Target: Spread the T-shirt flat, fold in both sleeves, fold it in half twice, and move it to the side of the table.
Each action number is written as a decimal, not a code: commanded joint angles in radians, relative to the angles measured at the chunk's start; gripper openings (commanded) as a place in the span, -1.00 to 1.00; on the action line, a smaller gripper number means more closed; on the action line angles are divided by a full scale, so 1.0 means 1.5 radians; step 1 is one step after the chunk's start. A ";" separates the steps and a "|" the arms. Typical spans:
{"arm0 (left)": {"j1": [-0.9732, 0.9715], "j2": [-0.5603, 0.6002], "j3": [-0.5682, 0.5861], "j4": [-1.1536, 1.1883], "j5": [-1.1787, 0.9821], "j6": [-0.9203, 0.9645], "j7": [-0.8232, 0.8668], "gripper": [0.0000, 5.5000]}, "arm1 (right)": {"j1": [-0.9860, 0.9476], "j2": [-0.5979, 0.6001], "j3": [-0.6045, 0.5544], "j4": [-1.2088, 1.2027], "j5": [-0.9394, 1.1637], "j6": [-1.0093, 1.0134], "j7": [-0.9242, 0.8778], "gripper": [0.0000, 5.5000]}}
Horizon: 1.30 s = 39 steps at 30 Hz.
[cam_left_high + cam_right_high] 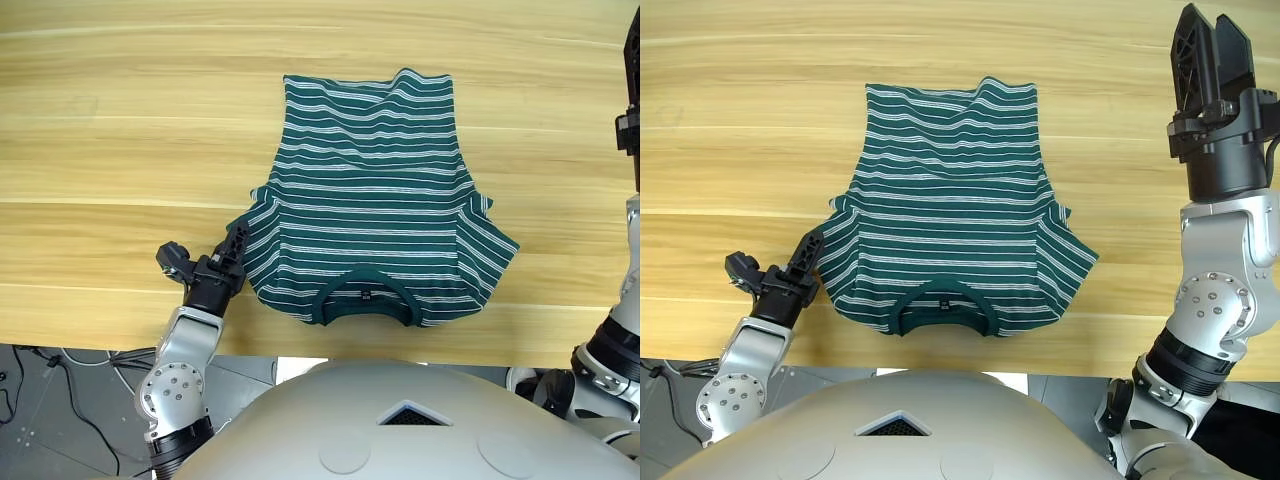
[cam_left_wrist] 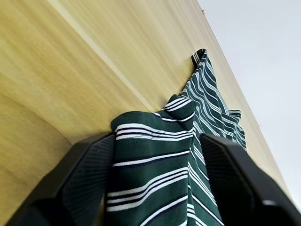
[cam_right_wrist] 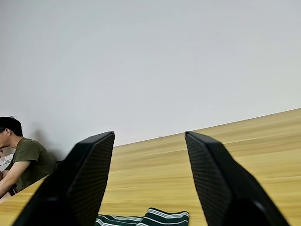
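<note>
Near left, close to the table's near edge: left gripper (image 1: 236, 243), jaws pinching the left sleeve (image 1: 260, 207) of the T-shirt (image 1: 370, 190). Striped cloth bunched between the two dark fingers (image 2: 87, 169), as seen in the left wrist view.

T-shirt: dark green with thin white stripes, lying on the wooden table (image 1: 120, 150) about midway between left and right.
- Collar (image 1: 366, 292) toward the near edge, close to it.
- Hem (image 1: 365, 85) toward the far side, slightly rumpled, with one raised peak.
- Body mostly flat, with shallow creases across the chest.
- Right sleeve (image 1: 495, 240) spread out to the right, flat on the wood.
- Left sleeve spread out to the left, touching the gripper.

Far right, well apart from the T-shirt: right gripper (image 1: 1210, 28), raised above the table, pointing toward the far side, jaws part open with bare air between the fingers (image 3: 89, 179).

Surroundings:
- Pale wall (image 3: 150, 56) beyond the table's far edge.
- Dark cables (image 1: 60, 400) on the floor below the near left edge of the table.
</note>
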 commanded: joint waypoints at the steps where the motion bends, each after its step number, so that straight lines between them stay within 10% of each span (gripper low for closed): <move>1: 0.031 -0.004 -0.017 0.098 0.074 0.023 0.047 0.13 | 0.012 0.004 -0.002 -0.009 -0.002 -0.009 0.007 0.02; 17: 0.027 -0.009 -0.033 0.128 0.131 -0.038 0.023 -0.98 | 0.048 0.007 0.022 -0.021 -0.010 -0.011 0.031 0.02; 39: 0.067 0.025 -0.186 -0.168 0.309 -0.177 -0.093 -0.99 | 0.077 0.019 0.051 -0.019 -0.025 -0.012 0.065 0.02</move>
